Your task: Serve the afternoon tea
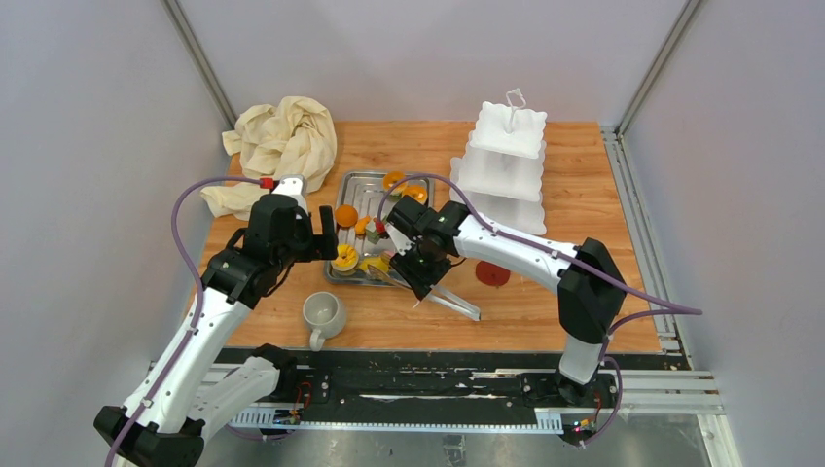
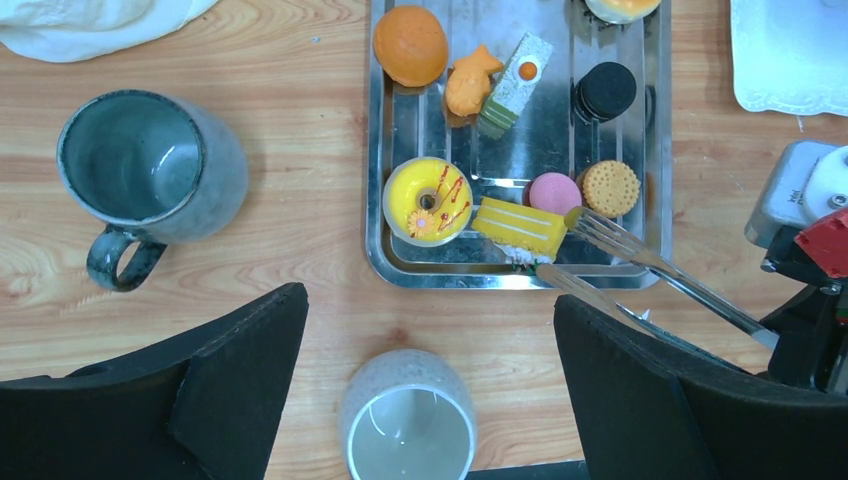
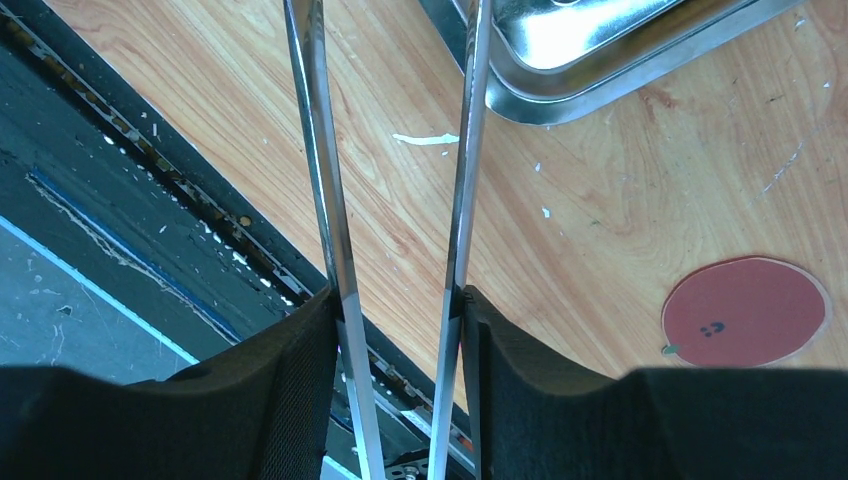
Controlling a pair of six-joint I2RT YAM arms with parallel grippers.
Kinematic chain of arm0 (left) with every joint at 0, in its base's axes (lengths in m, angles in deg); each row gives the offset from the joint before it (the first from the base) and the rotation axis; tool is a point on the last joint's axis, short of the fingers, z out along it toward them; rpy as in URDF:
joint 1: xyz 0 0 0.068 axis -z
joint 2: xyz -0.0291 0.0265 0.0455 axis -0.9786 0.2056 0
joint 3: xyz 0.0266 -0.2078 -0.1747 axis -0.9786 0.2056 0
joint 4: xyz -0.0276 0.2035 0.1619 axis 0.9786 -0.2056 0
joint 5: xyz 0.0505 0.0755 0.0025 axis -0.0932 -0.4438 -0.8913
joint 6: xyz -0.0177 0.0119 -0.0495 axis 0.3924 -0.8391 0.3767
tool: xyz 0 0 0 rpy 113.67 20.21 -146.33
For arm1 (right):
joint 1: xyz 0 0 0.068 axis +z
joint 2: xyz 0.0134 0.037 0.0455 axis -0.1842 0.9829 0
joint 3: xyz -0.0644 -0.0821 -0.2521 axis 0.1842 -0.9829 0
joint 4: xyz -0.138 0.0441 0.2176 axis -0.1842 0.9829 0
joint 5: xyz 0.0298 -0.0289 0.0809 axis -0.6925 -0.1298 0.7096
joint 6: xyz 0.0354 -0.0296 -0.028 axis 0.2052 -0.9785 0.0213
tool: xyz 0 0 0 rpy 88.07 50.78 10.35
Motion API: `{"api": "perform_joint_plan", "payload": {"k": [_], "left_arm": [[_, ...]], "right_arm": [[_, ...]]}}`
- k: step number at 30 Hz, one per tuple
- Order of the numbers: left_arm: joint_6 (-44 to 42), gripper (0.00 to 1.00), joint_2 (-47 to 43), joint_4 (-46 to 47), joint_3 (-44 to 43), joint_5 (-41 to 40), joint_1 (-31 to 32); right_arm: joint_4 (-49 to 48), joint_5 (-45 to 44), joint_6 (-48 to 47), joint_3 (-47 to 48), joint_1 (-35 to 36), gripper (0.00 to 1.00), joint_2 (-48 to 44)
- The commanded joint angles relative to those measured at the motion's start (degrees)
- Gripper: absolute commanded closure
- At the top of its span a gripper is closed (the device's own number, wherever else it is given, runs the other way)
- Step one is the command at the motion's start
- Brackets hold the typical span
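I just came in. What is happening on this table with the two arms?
The right hand grips steel tongs, whose tips reach into the steel tray beside the yellow layered slice. Several small cakes lie on that tray; the white three-tier stand shows none. The left hand hangs open above the tray's near edge, holding nothing. A grey mug and an off-white mug stand on the table.

Orange, pink, black and green-layered cakes [image 2: 513, 85] sit in the tray [image 2: 375, 150], white three-tier stand [image 1: 506, 165], grey mug [image 2: 150, 170] and off-white mug [image 2: 408, 420] stand upright on the tabletop [image 2: 300, 150].
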Motion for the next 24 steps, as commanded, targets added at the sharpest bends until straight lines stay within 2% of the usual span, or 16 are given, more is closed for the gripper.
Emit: {"api": "perform_joint_plan", "payload": {"k": [1,13,24], "left_arm": [[-1.2,0.02,-0.6,1.0,0.0,0.0,-0.4],[-1.0,0.02,-0.4,1.0,0.1,0.4,-0.4],[-0.8,0.02,-0.1,1.2,0.4,0.5,-0.4]], "right_arm": [[0.8,-1.7,0.0,2.5,0.5,0.55,0.6],[1.1,-3.5,0.5,2.1,0.5,0.55,-1.1],[1.2,-2.4,-0.2,2.3,0.5,0.54,1.2]]}}
